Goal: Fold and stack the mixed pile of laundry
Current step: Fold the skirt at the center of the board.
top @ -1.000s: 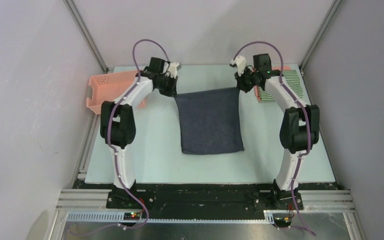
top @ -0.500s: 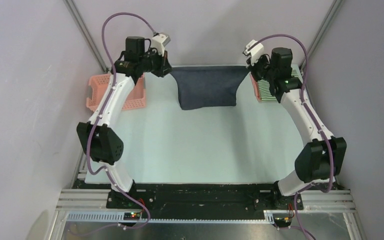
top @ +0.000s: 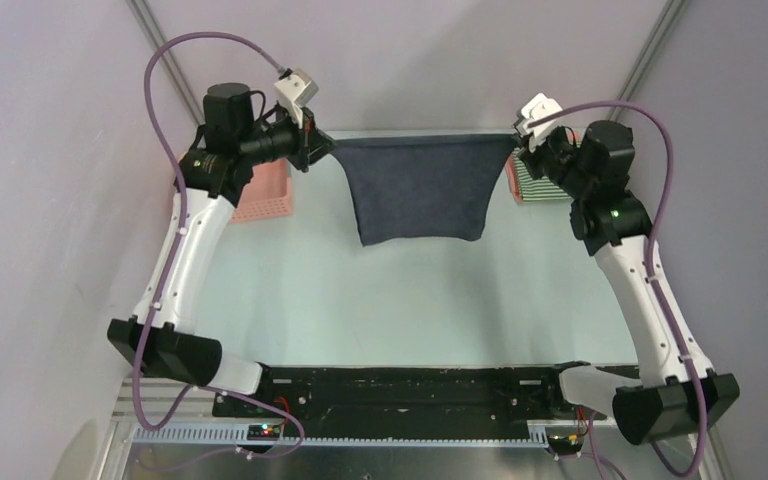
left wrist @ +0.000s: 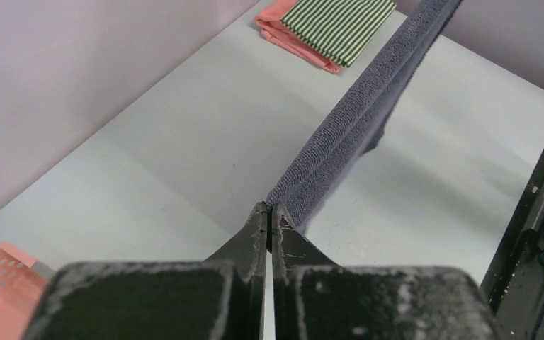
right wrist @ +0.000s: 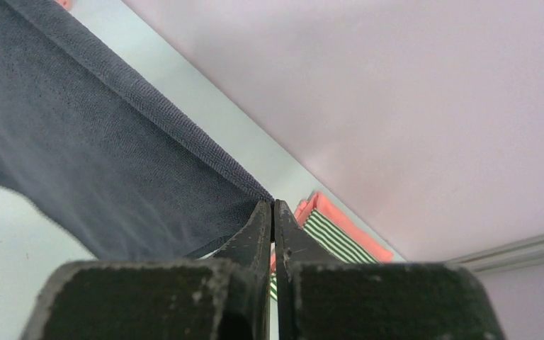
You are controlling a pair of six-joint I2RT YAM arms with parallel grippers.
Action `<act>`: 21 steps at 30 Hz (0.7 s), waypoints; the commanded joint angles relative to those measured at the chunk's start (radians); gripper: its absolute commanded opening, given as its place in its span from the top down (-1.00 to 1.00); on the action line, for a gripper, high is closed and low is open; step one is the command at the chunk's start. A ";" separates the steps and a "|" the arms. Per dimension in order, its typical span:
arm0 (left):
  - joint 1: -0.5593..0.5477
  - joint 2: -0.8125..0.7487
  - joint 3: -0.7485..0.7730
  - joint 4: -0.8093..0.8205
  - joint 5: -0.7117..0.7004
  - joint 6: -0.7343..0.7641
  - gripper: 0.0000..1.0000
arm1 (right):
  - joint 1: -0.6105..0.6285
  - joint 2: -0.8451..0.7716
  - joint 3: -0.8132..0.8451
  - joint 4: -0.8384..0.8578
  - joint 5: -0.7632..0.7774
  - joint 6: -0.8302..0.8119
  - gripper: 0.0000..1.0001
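The dark navy-grey garment (top: 420, 190) hangs stretched in the air above the far part of the table, its top edge taut between both grippers. My left gripper (top: 322, 148) is shut on its left top corner; in the left wrist view the cloth (left wrist: 368, 113) runs away from the shut tips (left wrist: 269, 210). My right gripper (top: 518, 146) is shut on the right top corner (right wrist: 134, 149), tips (right wrist: 273, 205) pinching the hem. The green-and-white striped garment (left wrist: 336, 25) lies folded on the salmon-pink shirt (left wrist: 294, 44) at the far right, partly hidden behind my right arm (top: 520, 185).
A pink plastic lattice basket (top: 260, 190) stands at the far left behind my left arm. The pale table (top: 380, 300) stretches below the hanging cloth. Walls close in at the back and both sides.
Both arms rose and spread apart, lifting the dark garment off the table. It lay flat a second ago and now hangs from its top edge, pulled wider.
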 commanded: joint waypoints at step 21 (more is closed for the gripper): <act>0.014 -0.093 -0.066 0.001 0.029 -0.078 1.00 | 0.026 -0.081 0.031 -0.122 -0.002 -0.019 1.00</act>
